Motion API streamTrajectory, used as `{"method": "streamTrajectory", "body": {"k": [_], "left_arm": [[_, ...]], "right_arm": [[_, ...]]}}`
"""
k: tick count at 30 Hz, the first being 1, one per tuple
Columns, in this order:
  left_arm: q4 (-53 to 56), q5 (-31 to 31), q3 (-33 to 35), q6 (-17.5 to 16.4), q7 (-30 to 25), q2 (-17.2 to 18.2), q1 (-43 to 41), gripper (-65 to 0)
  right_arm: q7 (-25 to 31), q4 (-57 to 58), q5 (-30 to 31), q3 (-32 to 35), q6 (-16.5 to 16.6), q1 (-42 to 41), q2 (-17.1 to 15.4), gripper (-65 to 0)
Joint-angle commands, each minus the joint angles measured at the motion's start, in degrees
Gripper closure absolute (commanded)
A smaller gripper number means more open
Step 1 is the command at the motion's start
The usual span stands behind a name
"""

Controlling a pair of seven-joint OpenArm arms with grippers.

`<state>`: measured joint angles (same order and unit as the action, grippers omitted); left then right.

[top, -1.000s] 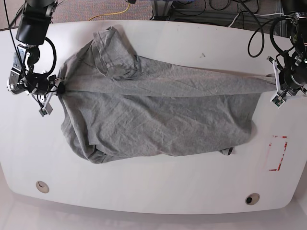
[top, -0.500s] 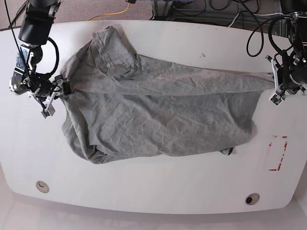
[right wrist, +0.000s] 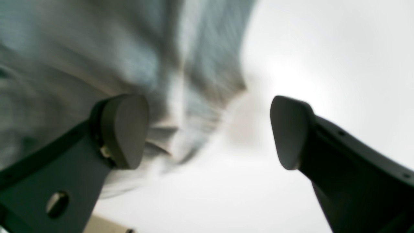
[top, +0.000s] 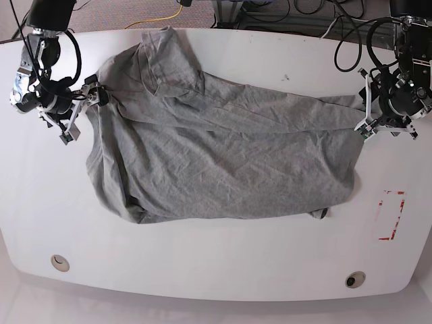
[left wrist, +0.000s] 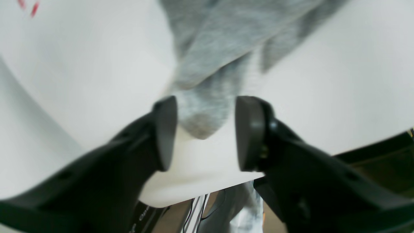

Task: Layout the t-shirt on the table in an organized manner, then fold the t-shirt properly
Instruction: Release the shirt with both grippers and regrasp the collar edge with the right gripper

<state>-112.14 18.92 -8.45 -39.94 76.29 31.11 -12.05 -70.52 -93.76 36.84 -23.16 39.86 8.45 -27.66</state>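
The heather-grey t-shirt (top: 223, 155) lies wrinkled and spread across the middle of the white table (top: 223, 283), with one sleeve reaching toward the far edge. At the shirt's right end my left gripper (top: 365, 116) is open. In the left wrist view a loose tip of the t-shirt (left wrist: 202, 110) sits between the parted pads of the left gripper (left wrist: 207, 132). At the shirt's left end my right gripper (top: 86, 100) is open too. The right wrist view shows the right gripper (right wrist: 207, 131) spread wide, blurred t-shirt cloth (right wrist: 181, 81) beside one finger.
A red rectangular outline (top: 391, 216) is marked near the table's right edge. Two round holes (top: 59, 262) (top: 354, 279) sit by the front edge. Cables (top: 162, 19) lie on the floor behind the table.
Both grippers went from shut on the shirt's ends to open, letting go of the cloth. Both arms moved toward each other, and the stretched fold between them went slack.
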Motion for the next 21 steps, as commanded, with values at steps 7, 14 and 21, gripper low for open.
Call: {"method": "streamTrajectory", "body": {"k": [7, 14, 21], "left_arm": [[-0.9, -0.4, -0.3, -0.1, 0.3, 1.2, 1.0, -36.8], [-0.9, -0.4, -0.3, -0.1, 0.3, 1.1, 4.5, -36.8], [-0.9, -0.4, -0.3, -0.1, 0.3, 1.1, 7.3, -36.7]], "right_arm": [[-0.1, -14.9, 11.2, -1.4, 0.1, 5.4, 0.2, -56.9], [-0.3, -17.6, 13.7, 1.7, 0.1, 7.2, 3.1, -56.9], [-0.2, -17.4, 13.7, 7.1, 0.1, 7.7, 5.6, -56.9]]}}
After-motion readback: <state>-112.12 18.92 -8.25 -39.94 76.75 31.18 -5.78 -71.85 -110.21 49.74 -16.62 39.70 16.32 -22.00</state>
